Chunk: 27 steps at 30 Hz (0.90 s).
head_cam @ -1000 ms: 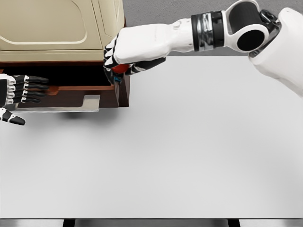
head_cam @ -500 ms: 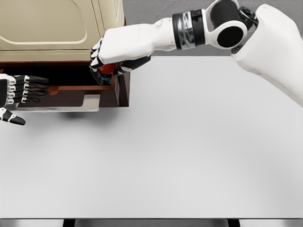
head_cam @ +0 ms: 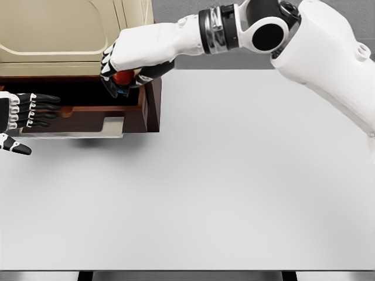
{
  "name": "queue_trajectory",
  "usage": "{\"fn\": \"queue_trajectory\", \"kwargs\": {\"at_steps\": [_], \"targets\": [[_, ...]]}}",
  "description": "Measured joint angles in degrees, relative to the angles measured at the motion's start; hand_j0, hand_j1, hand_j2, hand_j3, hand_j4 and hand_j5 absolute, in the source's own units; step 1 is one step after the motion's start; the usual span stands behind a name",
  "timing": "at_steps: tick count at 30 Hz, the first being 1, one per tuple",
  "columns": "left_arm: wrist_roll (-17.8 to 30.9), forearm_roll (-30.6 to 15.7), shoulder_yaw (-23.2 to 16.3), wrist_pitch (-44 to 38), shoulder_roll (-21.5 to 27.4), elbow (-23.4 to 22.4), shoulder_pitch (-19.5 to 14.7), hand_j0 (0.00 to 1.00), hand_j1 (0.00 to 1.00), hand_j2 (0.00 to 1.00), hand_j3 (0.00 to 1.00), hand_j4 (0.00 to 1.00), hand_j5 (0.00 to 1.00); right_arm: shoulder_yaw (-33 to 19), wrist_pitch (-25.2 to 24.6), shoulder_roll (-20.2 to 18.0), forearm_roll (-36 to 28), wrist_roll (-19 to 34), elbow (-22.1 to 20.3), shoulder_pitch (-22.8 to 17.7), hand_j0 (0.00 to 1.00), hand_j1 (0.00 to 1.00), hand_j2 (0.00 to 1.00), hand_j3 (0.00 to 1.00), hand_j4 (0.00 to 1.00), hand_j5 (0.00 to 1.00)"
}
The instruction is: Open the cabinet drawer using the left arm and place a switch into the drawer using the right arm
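The right robot hand (head_cam: pixel 124 70) clenches a small red-and-blue plastic switch (head_cam: pixel 122 78) above the open dark wooden drawer (head_cam: pixel 88 111); it looks light, rigid, best pinched at its sides.

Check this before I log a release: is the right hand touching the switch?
Touching. In the head view the right hand has its fingers curled around the red switch, held above the open drawer.

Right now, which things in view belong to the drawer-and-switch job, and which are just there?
Job:
- drawer, pulled open
- switch, red, held in the right hand over the drawer
- left hand at the drawer front

Just there:
- cabinet top
- white table
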<state>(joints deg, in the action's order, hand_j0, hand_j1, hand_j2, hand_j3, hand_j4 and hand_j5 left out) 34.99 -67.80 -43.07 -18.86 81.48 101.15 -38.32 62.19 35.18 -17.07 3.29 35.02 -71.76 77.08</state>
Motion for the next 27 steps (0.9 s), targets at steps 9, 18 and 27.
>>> {"fn": "queue_trajectory", "kwargs": {"at_steps": [9,18,27], "targets": [[0.0,-0.1,0.0,0.0,0.0,0.0,0.0,1.00,1.00,1.00,1.00,1.00,1.00,0.3,0.0,1.9,0.3,0.0,3.6,0.1,0.45,0.45,0.45,0.45,0.45,0.45],[0.0,-0.1,0.0,0.0,0.0,0.0,0.0,1.00,1.00,1.00,1.00,1.00,1.00,1.1,0.0,3.2,0.5,0.0,5.3,0.4,0.74,0.74,0.74,0.74,0.74,0.74],[0.0,-0.3,0.0,0.0,0.1,0.0,0.0,1.00,1.00,1.00,1.00,1.00,1.00,1.9,0.0,4.2,0.6,0.0,6.7,0.4,1.00,1.00,1.00,1.00,1.00,1.00]]}}
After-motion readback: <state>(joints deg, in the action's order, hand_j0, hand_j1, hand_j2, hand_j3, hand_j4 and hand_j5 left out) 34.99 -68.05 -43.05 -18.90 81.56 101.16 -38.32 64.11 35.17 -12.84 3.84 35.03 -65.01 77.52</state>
